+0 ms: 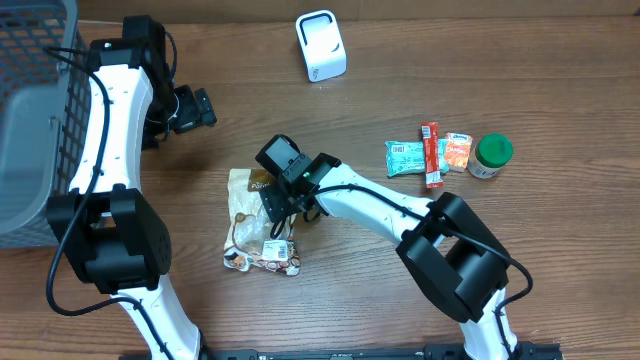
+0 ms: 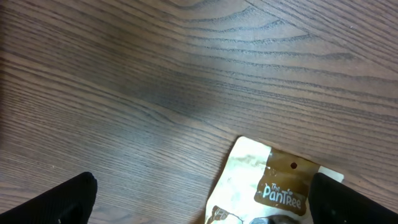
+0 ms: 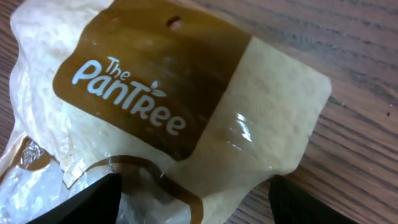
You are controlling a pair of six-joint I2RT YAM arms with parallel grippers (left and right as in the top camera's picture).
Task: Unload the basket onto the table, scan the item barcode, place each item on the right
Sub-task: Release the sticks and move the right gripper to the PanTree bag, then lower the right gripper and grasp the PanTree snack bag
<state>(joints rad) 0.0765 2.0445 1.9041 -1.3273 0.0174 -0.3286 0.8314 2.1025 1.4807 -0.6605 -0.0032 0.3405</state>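
Observation:
The item, a cream and brown "The PanTree" snack bag [image 1: 245, 215] [image 2: 273, 186] [image 3: 155, 93], lies flat on the wooden table left of centre. A small white label [image 1: 277, 247] shows near its lower end. My right gripper [image 1: 280, 205] [image 3: 198, 190] hangs low over the bag's upper part, open. One finger is over the bag and the other stands past its right edge. My left gripper [image 1: 205, 108] [image 2: 205, 193] is open over bare table, up and to the left of the bag, holding nothing. The white scanner [image 1: 321, 45] stands at the back centre.
A grey wire basket [image 1: 30, 120] fills the far left. On the right lie a pale blue packet [image 1: 405, 157], a red stick pack [image 1: 431, 155] and an orange packet [image 1: 457, 150]. A green-lidded jar [image 1: 491, 155] stands beside them.

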